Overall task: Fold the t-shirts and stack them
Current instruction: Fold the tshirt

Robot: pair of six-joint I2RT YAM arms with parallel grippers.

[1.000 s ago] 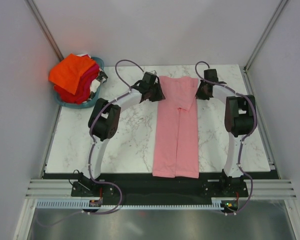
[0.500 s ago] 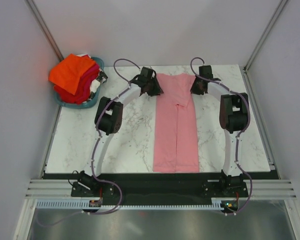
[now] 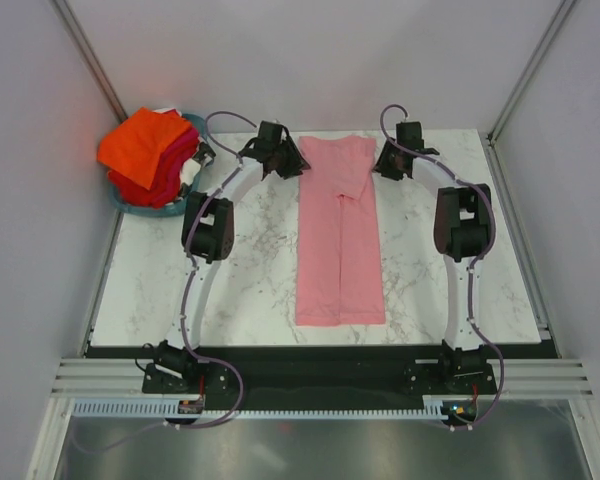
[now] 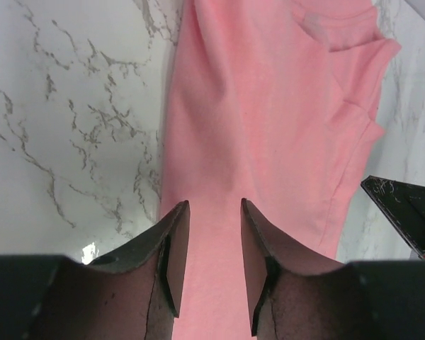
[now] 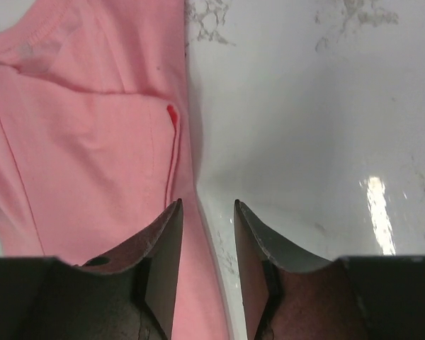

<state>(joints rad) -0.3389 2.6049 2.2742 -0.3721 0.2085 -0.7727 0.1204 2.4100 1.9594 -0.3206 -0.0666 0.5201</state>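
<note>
Shirt: pink t-shirt folded into a long strip, flat on the middle of the table
Long axis: near to far, with the collar end at the far edge and the hem end near
Left gripper: at the far end, on the strip's left edge; its wrist view shows pink cloth under and between the fingers
Right gripper: at the far end, on the strip's right edge; the cloth's edge and bare table both show in its gap
Nearer arm: neither, as they flank the collar end about evenly
Left jaws: narrow gap, nothing visibly clamped; cannot tell if the tips touch the cloth
Right jaws: narrow gap, nothing visibly clamped
Other shirts: orange and red pile in the basket, far left, well apart
Likely next: pull both grippers back out to the sides, leaving the strip as it lies
</note>
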